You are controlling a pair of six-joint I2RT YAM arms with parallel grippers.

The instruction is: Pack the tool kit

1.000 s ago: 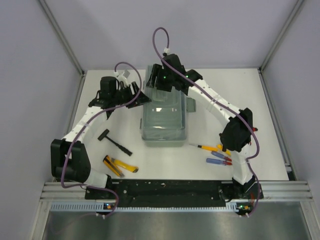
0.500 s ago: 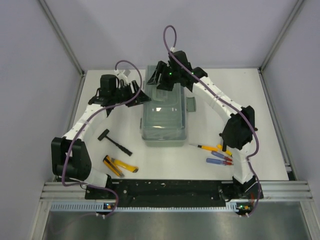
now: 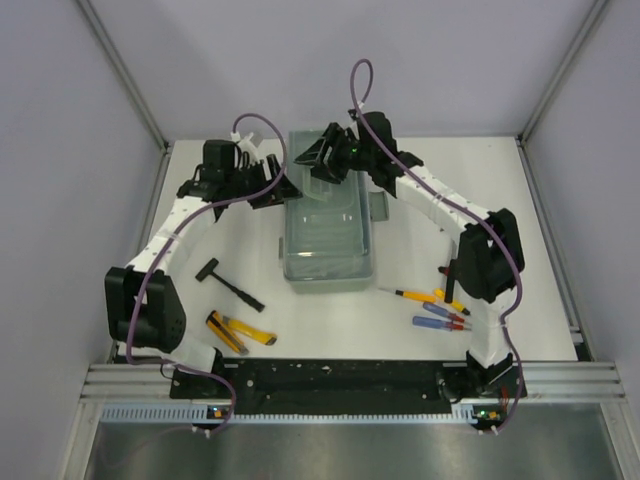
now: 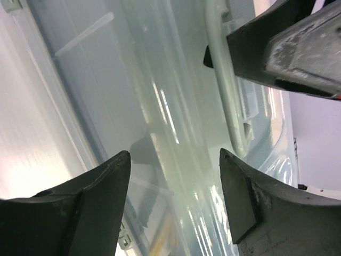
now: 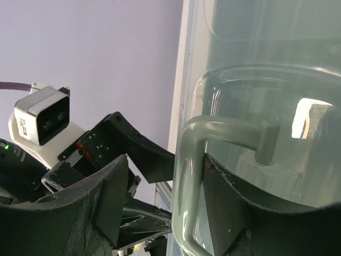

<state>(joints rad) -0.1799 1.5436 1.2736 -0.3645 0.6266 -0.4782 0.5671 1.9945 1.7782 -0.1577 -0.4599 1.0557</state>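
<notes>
Over the last second my right pincer [image 5: 165, 170] has swung from above the translucent lid [image 3: 328, 215] toward the far end of the sage-green toolbox [image 3: 330, 268], and its jaws now stand apart astride the pale green handle [image 5: 186, 176]. One finger sits against the bar, while a sliver of daylight shows on the other side, so I am straddling it and not clenching it. My left pincer [image 4: 173, 154] has drawn back a little toward the box's far left corner and hangs released over the lid, gripping nothing (from its own camera I see the handle and my other fingers just beyond). The toolbox has not shifted: it still sits mid-table, long side running away from me. I cannot tell whether the lid has lifted at all. I judge this to be the opening step, with no packing begun. The black hammer [image 3: 228, 282] and the yellow-and-black utility knives lie where they were to the near left of the box. The yellow, blue and red screwdrivers [image 3: 435, 308] lie untouched to its near right. The table [image 3: 540, 220] is plain matte white, giving the box little to catch on if I tug. Pale lavender walls [image 3: 450, 60] close in on three sides, and a slotted aluminium rail [image 3: 350, 380] carries my bases along the near edge.
</notes>
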